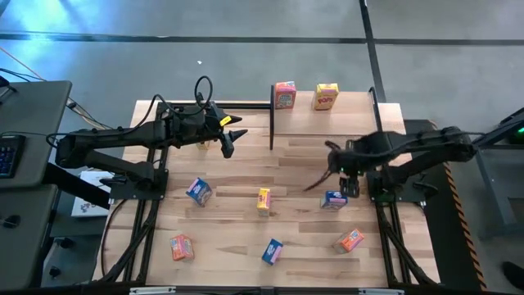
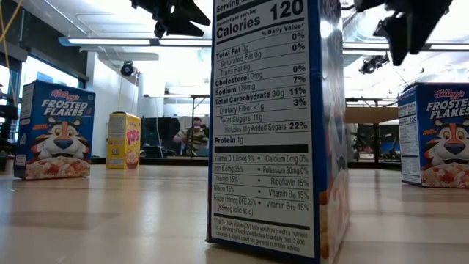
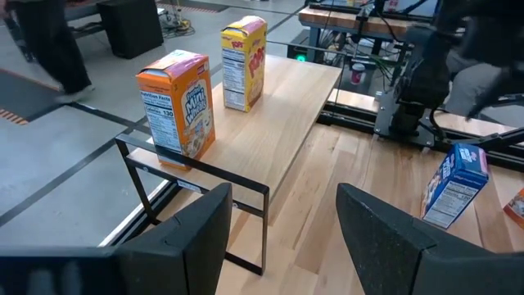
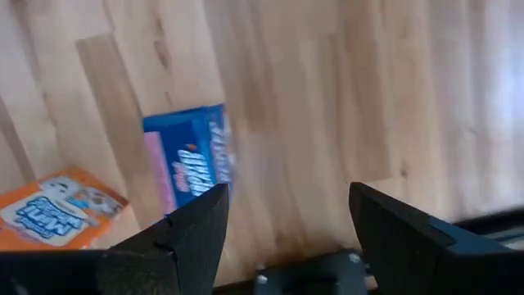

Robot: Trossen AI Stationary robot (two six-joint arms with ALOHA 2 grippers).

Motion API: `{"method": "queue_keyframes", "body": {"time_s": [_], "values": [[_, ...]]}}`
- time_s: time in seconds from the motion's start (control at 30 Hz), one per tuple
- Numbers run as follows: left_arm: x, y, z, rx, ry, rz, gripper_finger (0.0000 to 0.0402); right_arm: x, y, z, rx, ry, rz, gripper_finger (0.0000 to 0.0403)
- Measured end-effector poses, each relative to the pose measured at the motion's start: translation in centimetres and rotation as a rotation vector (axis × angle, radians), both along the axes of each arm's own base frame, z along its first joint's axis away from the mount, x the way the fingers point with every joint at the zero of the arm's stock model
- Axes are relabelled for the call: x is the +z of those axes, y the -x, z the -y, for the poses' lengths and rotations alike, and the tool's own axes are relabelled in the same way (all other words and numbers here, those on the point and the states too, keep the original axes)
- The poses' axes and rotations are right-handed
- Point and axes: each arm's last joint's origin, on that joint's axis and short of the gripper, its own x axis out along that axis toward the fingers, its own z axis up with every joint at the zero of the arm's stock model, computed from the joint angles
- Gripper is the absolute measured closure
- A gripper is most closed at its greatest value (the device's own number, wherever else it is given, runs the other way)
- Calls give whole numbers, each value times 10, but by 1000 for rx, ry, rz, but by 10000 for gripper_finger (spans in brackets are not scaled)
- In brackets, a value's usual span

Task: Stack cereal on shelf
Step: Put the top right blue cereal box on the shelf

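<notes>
The shelf [image 1: 352, 100] stands at the table's far edge, and one orange-pink cereal box [image 1: 285, 95] and one yellow cereal box [image 1: 326, 97] stand upright on it. Several more boxes are scattered on the table. My right gripper [image 1: 350, 182] hangs open and pointing down, just on the far side of a blue box [image 1: 333, 199], which also shows in the right wrist view [image 4: 190, 164]. My left gripper [image 1: 232, 141] waits open and empty to the left of the shelf [image 3: 286, 106], pointing toward it.
On the table lie a blue box [image 1: 198, 191], a yellow box [image 1: 263, 200], an orange box [image 1: 182, 247], a blue box [image 1: 272, 251] and an orange box [image 1: 350, 239]. Bare wood lies between the shelf and these boxes. A person shows far behind the table [image 2: 194, 136].
</notes>
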Motion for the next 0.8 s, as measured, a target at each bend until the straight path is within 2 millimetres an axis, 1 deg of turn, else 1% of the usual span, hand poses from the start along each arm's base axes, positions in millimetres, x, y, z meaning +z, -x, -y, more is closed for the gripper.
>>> {"method": "queue_keyframes", "body": {"time_s": [0.2, 0.3, 0.5, 0.63, 0.8], "values": [[0, 0, 0, 0, 0, 0, 190, -15, -1, -21, 1, -20, 11, 156], [0, 0, 0, -1, 0, -1, 190, -20, 0, -29, -12, -24, 20, 156], [0, 0, 0, 0, 0, 0, 190, -36, 1, -44, -10, -26, 25, 156], [0, 0, 0, 0, 0, 0, 190, -47, 1, -51, 1, -33, 29, 156], [0, 0, 0, 0, 0, 0, 190, -58, 2, -54, -11, -38, 29, 156]]}}
